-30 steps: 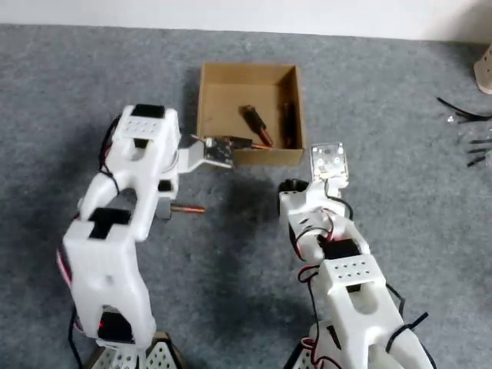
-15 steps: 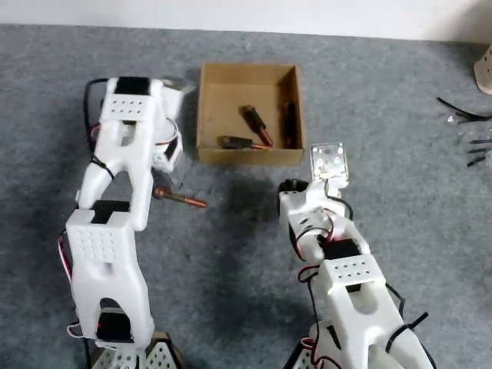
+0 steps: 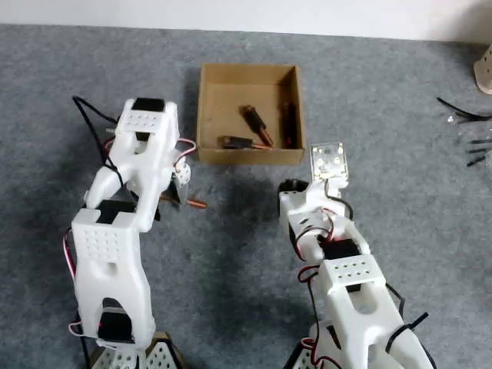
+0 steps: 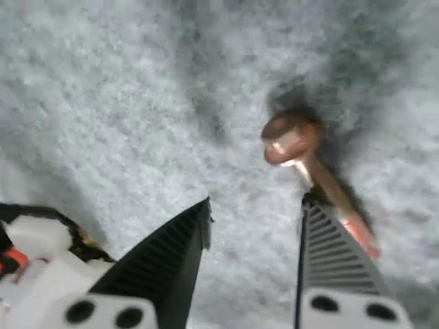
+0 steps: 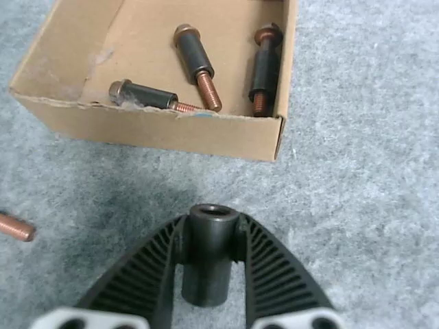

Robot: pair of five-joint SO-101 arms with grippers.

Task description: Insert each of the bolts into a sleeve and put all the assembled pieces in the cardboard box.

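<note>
Where the high view looks down, the whole work surface is grey carpet (image 3: pixel 246 261), w/ a strip of white wall (image 3: pixel 246 11) along the 12 o'clock edge. The cardboard box (image 3: pixel 201 115) sits open-topped at 12 o'clock from the carpet's centre, square to the wall. Inside lie three assembled pieces (image 3: pixel 256 125), bolts in dark sleeves: one along the 6 o'clock wall, one slanted mid-box, one along the 3 o'clock wall.

The loose bolt (image 3: pixel 196 204), copper-coloured & w/o sleeve, lies flat on the carpet at 7 o'clock from the box, apart from it, head end tucked under the L arm (image 3: pixel 142 154). The L gripper (image 4: pixel 255 205) hangs right over it, jaws part open, nothing held. The bolt's shank runs just beside one fingertip; can't tell if they touch.

The R gripper (image 5: pixel 209 229) is at 5 o'clock from the box, near its corner, clamped round a black sleeve (image 5: pixel 209 257) held lengthwise btw the fingers, open end at the fingertips. The R arm (image 3: pixel 346 277) runs back toward the 5 o'clock edge.

Edges: black wires (image 3: pixel 465 127) & a beige object (image 3: pixel 484 69) at the 2–3 o'clock edge, well apart from box & arms. A broad stretch of carpet runs btw the two arms down to 6 o'clock. More carpet lies at 9 o'clock of the L arm, at 3 o'clock of the R arm, & btw box and wall.
</note>
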